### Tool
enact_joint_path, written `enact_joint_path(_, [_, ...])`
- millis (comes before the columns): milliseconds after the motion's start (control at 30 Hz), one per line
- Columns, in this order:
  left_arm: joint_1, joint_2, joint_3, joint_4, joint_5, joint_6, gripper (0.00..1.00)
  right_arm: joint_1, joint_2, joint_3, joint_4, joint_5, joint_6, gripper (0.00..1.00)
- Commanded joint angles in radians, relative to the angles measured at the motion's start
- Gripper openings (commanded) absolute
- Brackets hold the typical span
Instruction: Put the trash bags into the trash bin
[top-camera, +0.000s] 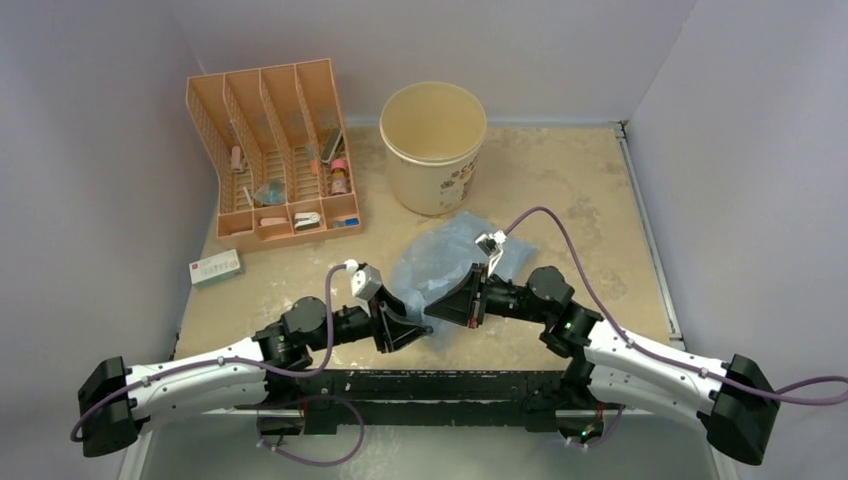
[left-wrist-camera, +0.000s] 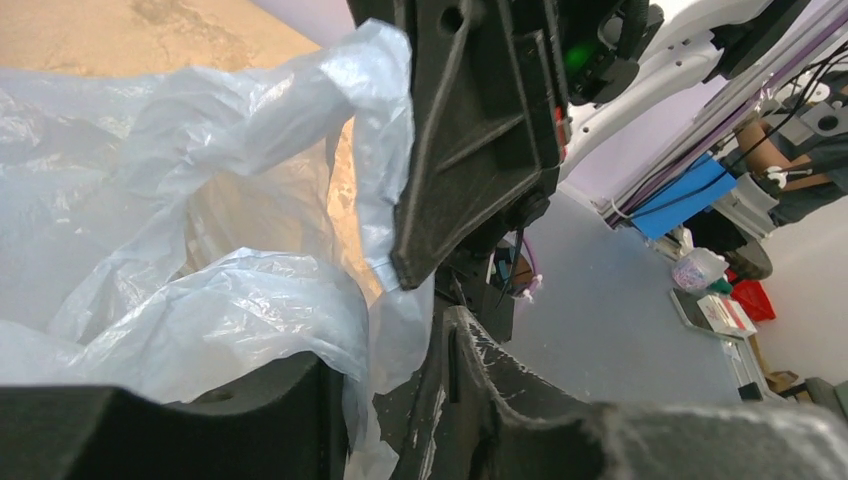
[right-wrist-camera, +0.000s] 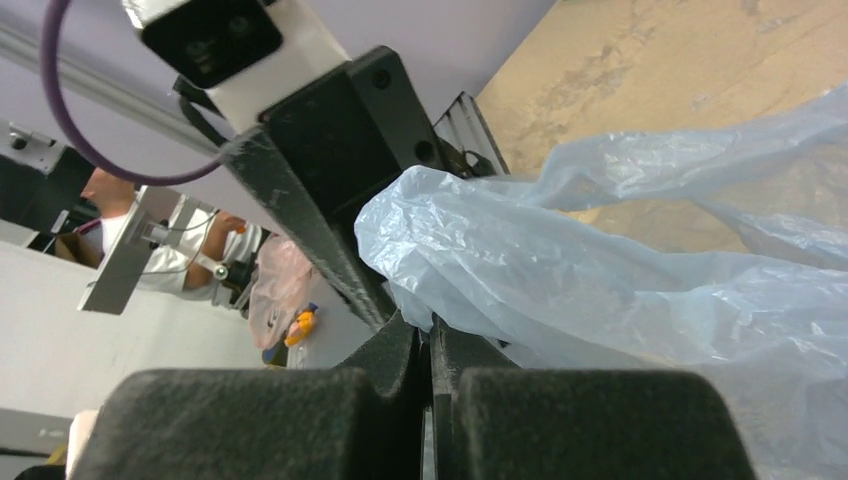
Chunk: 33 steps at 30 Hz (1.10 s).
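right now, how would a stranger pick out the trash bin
Look along the far edge of the table. Right of the orange slotted rack stands the trash bin, the only round thing there: cream, open-topped, small floral print.

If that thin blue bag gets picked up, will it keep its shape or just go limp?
Probably limp: the blue bag lies in loose, crinkled folds. It is likely very light, since it is thin enough to see the table through it. It may bunch up or snag on the rim rather than drop neatly into the bin.
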Motion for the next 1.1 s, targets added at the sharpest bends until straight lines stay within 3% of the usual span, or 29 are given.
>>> enact_joint_path(0, [-0.003,0.034,-0.007,0.101,0.041,-0.009,0.30,-0.001,-0.038,0.004,0.115,-0.069,0.020,0.02])
enact_joint_path(233, [-0.003,0.073,-0.009,0.175,0.077,0.009,0.01,-0.001,-0.020,0.022,0.130,-0.069,0.015,0.14])
enact_joint_path(300, [-0.003,0.079,-0.013,0.195,0.083,0.010,0.00,-0.001,-0.009,0.027,0.125,-0.071,0.015,0.18])
enact_joint_path(433, [-0.003,0.098,-0.016,0.209,0.103,0.011,0.00,-0.001,-0.031,0.061,0.028,0.056,0.002,0.39])
enact_joint_path(500, [-0.003,0.108,-0.021,0.217,0.102,0.007,0.00,-0.001,-0.045,0.089,-0.021,0.116,-0.016,0.45])
enact_joint_path(600, [-0.003,0.117,-0.028,0.233,0.098,0.002,0.00,0.000,-0.044,0.125,-0.068,0.150,-0.043,0.44])
enact_joint_path(767, [-0.003,0.121,-0.029,0.240,0.067,-0.009,0.00,0.003,-0.010,0.131,-0.052,0.061,-0.043,0.36])
enact_joint_path(933, [-0.003,0.080,-0.045,0.227,0.020,-0.020,0.00,0.012,-0.041,0.119,-0.101,0.061,-0.068,0.44])
enact_joint_path(1067, [-0.003,0.045,-0.056,0.212,0.007,-0.021,0.00,0.014,-0.034,0.133,-0.137,0.037,-0.096,0.40])
